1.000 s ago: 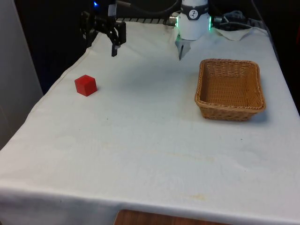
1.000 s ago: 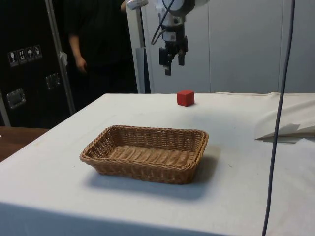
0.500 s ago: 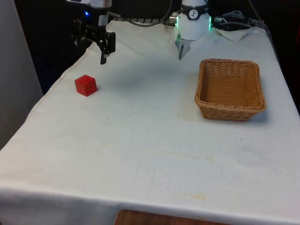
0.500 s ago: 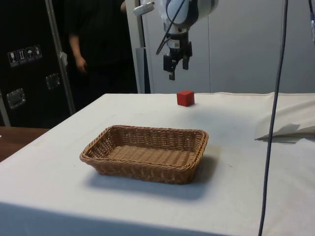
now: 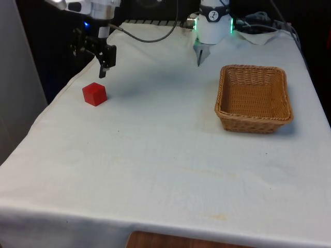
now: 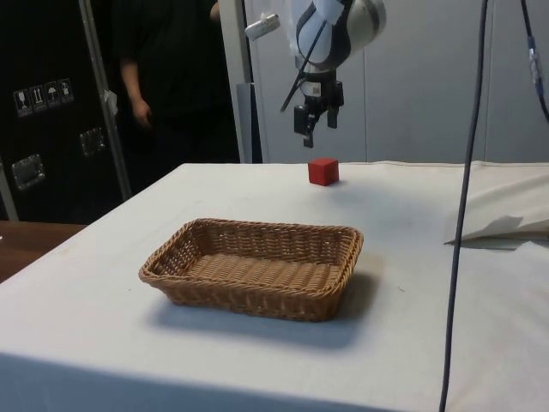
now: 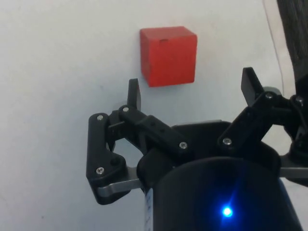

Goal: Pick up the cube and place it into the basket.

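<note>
Right now we hold our hand [image 5: 102, 71] up in the air, just above the red cube [image 5: 94, 94] and a little to one side of it. Our two fingers [image 7: 134, 94] are spread wide apart with nothing between them, because the cube has to fit in the gap. The cube sits flat on the white worktop [image 5: 165, 155], just in front of our fingertips and below them, close to the worktop's edge. It does not touch our hand. We think we need to slide over a bit more and then go down, so one finger lands on each side of the cube. The basket [image 5: 253, 98] waits well apart from our hand, across the worktop. It has nothing in it, so the cube can drop right in.
</note>
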Available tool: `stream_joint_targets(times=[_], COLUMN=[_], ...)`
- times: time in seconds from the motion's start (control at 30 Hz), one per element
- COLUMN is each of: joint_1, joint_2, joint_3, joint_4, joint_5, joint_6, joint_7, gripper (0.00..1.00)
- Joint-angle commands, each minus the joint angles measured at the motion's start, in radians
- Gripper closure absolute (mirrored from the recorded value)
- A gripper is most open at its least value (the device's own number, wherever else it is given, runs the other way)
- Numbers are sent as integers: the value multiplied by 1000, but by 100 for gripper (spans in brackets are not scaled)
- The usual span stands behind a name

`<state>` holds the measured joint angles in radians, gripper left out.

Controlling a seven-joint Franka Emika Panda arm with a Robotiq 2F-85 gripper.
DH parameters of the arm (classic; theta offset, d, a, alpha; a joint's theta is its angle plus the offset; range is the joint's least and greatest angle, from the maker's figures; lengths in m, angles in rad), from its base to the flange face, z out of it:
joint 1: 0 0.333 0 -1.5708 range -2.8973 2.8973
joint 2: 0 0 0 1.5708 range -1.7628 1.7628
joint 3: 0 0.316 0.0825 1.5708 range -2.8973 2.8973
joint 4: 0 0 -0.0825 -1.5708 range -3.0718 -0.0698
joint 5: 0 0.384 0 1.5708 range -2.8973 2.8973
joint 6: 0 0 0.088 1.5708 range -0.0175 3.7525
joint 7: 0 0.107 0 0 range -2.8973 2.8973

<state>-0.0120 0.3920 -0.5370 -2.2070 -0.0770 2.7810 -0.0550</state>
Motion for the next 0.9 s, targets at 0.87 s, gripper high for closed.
stream_joint_targets(times=[0.87], joint_1=[-37], joint_2=[64], joint_3=[38], joint_4=[29], joint_5=[335], joint_6=[13], joint_7=[-210], gripper=[0])
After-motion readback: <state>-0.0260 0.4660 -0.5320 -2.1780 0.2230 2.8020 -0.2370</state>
